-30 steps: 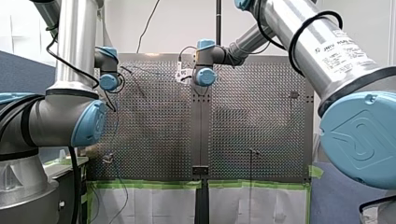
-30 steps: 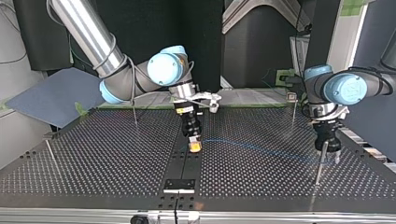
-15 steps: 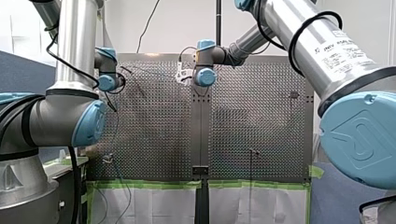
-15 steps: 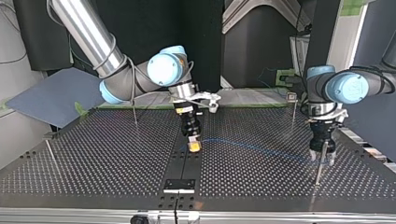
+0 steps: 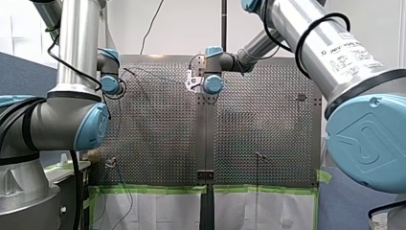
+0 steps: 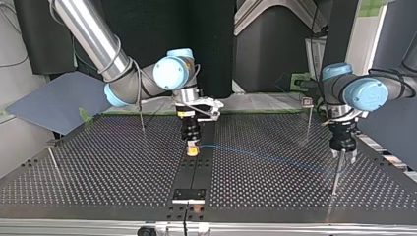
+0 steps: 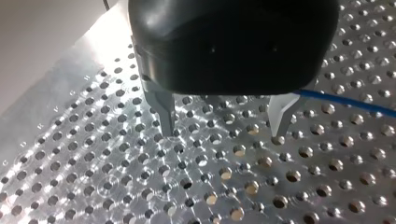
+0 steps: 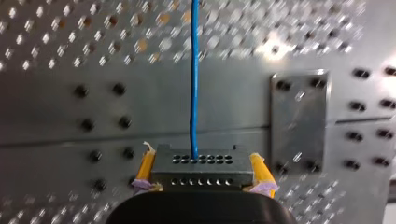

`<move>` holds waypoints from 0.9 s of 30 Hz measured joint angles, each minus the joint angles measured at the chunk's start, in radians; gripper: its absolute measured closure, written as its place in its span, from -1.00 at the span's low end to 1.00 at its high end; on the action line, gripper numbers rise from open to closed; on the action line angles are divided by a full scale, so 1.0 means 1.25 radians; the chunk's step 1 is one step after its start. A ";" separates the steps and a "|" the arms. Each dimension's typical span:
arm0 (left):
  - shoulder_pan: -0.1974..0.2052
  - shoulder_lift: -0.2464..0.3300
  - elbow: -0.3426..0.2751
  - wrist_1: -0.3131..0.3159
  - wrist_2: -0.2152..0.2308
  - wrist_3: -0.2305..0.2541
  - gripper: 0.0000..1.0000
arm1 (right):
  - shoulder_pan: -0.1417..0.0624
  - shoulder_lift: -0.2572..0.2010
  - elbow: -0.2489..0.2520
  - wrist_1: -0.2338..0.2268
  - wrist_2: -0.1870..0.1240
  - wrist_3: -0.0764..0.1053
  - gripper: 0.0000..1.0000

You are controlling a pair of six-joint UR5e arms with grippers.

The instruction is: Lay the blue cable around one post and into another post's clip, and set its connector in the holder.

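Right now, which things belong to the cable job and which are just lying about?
Job: blue cable; connector, clamped in my right gripper; my left gripper, open; post beside it; clip-topped post; black block, probably the holder.
Lying about: grey-blue board; green tape.

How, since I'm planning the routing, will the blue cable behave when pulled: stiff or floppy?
Probably floppy: the blue cable is thin and runs in a gentle curve from the connector held by my right gripper toward my left gripper. Likely light, so it should follow a pull easily. Ahead of the connector it looks straight, perhaps under tension.
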State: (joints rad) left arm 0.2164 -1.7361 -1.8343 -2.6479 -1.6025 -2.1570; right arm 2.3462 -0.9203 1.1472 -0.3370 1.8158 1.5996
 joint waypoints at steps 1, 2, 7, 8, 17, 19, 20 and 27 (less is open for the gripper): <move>-0.001 0.000 0.000 -0.003 -0.003 0.001 -1.00 | -0.001 0.000 0.006 -0.005 0.005 0.000 1.00; -0.001 0.000 0.000 -0.005 -0.005 0.001 -1.00 | -0.003 0.000 0.012 -0.011 0.009 -0.001 1.00; -0.001 0.000 0.000 -0.008 -0.010 -0.003 -1.00 | -0.014 0.000 0.042 -0.034 0.017 -0.003 1.00; -0.001 0.000 0.000 -0.008 -0.013 -0.005 -1.00 | -0.017 0.001 0.048 -0.038 0.018 -0.003 1.00; 0.002 -0.001 0.000 -0.005 -0.054 -0.030 -1.00 | -0.040 0.001 0.116 -0.086 0.019 -0.005 1.00; 0.002 -0.001 0.000 -0.001 -0.056 -0.032 -1.00 | -0.045 0.001 0.131 -0.099 0.019 -0.005 1.00; 0.002 -0.001 0.000 0.002 -0.056 -0.032 -1.00 | -0.047 0.002 0.138 -0.104 0.019 -0.005 1.00; 0.002 -0.001 -0.001 0.022 -0.043 -0.037 -1.00 | -0.071 0.003 0.186 -0.147 0.024 -0.003 1.00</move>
State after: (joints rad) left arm 0.2190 -1.7369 -1.8351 -2.6206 -1.6563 -2.2031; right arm 2.2574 -0.9170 1.3797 -0.5206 1.8459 1.5961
